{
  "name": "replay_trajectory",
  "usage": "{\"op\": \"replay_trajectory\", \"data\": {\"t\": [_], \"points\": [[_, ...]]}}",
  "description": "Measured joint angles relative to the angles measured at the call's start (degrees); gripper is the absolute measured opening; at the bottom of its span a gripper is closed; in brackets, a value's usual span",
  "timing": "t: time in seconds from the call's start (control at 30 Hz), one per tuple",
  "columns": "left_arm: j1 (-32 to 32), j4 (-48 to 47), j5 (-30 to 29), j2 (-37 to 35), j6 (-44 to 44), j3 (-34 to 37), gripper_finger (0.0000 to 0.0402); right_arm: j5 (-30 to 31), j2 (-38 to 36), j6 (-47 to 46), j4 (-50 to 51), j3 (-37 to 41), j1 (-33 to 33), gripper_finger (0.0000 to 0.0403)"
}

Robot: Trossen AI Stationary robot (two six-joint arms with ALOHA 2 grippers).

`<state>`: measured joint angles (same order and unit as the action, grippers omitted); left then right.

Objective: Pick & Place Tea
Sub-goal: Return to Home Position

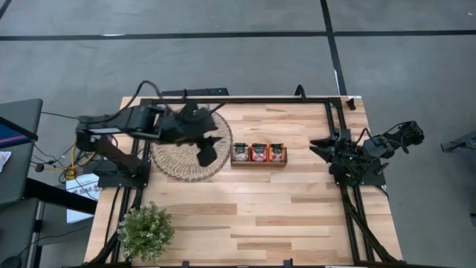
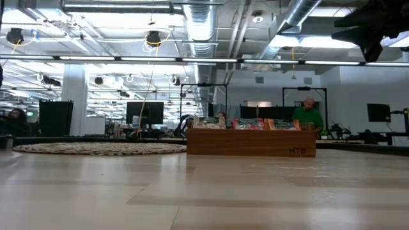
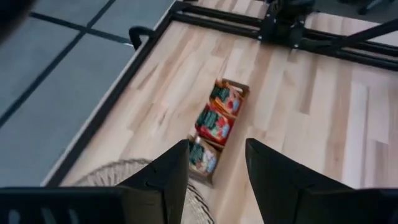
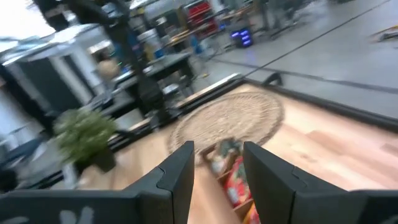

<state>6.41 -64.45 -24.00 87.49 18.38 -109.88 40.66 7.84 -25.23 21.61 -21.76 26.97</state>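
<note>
Three tea piles (image 1: 258, 152) (high view)

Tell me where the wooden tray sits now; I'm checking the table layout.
In the high view, the wooden tray sits mid-table, just right of the woven mat.

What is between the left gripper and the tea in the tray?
Nothing visible. The left gripper hangs over the woven mat, jaws open, beside the tray holding the tea. The right gripper is moving at the right edge of the table.
</note>
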Motion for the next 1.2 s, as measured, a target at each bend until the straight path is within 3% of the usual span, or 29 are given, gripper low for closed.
{"op": "replay_trajectory", "data": {"t": [0.1,0.3,0.47,0.63,0.73,0.9,1.2], "points": [[1.5,4.5,-1.7,-6.1,3.7,10.6,0.0151,-6.4,-0.1,0.2,0.0,0.0,0.0,0.0129],[3.6,28.1,-0.5,-21.3,7.0,37.7,0.0151,-18.3,-0.1,0.2,-0.4,0.0,0.0,0.0129],[4.7,40.7,-0.1,-32.2,12.8,56.6,0.0151,-19.6,-0.1,0.3,-0.7,0.0,0.0,0.0129],[6.4,59.2,0.0,-40.6,14.2,72.1,0.0151,-19.8,-0.1,2.1,-1.8,0.0,0.0,0.0129],[7.3,64.7,-0.2,-45.1,13.9,78.4,0.0151,-19.8,-0.1,3.2,-3.2,0.0,0.0,0.0129],[8.2,65.9,-2.5,-51.5,14.3,84.8,0.0151,-23.2,-0.6,7.0,-4.6,0.0,0.0,0.0129],[8.2,70.2,-4.3,-63.4,14.4,93.8,0.0151,-25.5,-7.6,12.8,-6.1,-0.1,0.0,0.0129]]}}
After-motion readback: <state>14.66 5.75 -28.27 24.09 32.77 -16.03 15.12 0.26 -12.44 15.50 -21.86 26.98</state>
